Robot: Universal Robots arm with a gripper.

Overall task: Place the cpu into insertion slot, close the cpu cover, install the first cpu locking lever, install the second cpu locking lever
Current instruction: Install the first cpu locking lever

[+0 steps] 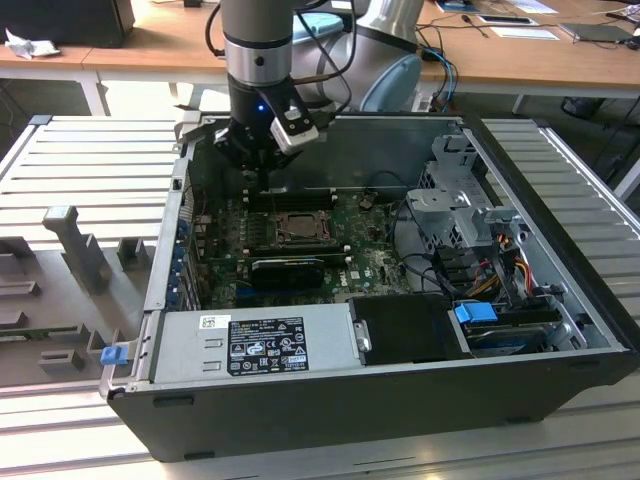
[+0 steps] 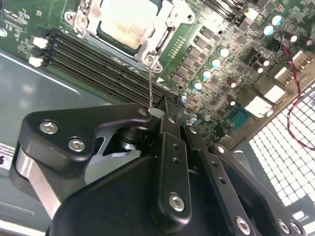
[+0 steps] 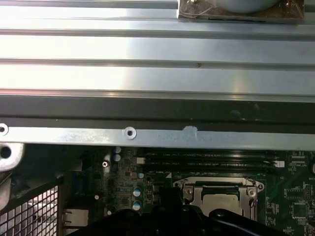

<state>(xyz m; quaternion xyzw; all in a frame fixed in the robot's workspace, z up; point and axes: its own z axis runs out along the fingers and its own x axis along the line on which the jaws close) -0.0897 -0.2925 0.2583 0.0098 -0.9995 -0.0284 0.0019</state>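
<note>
The cpu (image 2: 123, 22) lies in the insertion slot (image 1: 276, 238) on the green board, its pale top showing through the window of the cpu cover (image 2: 165, 32), which lies flat over it. In the first wrist view the cpu (image 3: 224, 202) and the cover (image 3: 216, 186) sit just beyond the dark gripper body. A thin wire locking lever (image 2: 151, 83) stands up from a corner of the socket. Its flat end touches the side of my gripper (image 2: 168, 107), whose fingers are shut together. In the exterior view the gripper (image 1: 262, 170) hangs just behind the socket, above the memory slots.
Black memory slots (image 2: 93, 56) run beside the socket. A black ribbed heatsink (image 1: 288, 270) sits in front of it, and a power supply (image 1: 250, 345) along the near wall. A drive cage (image 1: 460, 200) and cables stand at the exterior view's right. Red wires (image 2: 295, 98) hang near the rear grille.
</note>
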